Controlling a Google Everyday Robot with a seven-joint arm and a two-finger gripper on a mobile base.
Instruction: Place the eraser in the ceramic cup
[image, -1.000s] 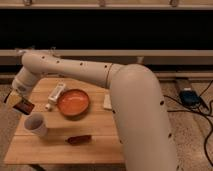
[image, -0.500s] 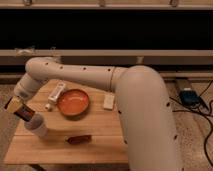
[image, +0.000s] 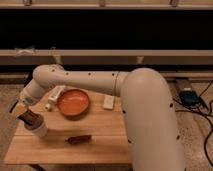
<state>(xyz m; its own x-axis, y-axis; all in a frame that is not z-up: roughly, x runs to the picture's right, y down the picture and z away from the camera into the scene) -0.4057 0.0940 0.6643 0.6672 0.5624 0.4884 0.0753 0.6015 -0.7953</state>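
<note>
White ceramic cup (image: 38, 128) stands at the left edge of the wooden table (image: 100, 145), and my hand (image: 26, 115) hangs right over its mouth, tilted down toward it. Something dark shows at my hand's tip just above the rim, most likely the eraser (image: 31, 117), though I cannot tell whether I am gripping it or have let it go. My pale arm (image: 90, 80) reaches across from the right, passing over the back of the table. Behind and to the right of the cup sits the orange bowl (image: 73, 102), well apart from it. A flat white block (image: 108, 102) lies just right of the bowl. A reddish-brown elongated object (image: 79, 139) rests near the front, to the right of the cup.
</note>
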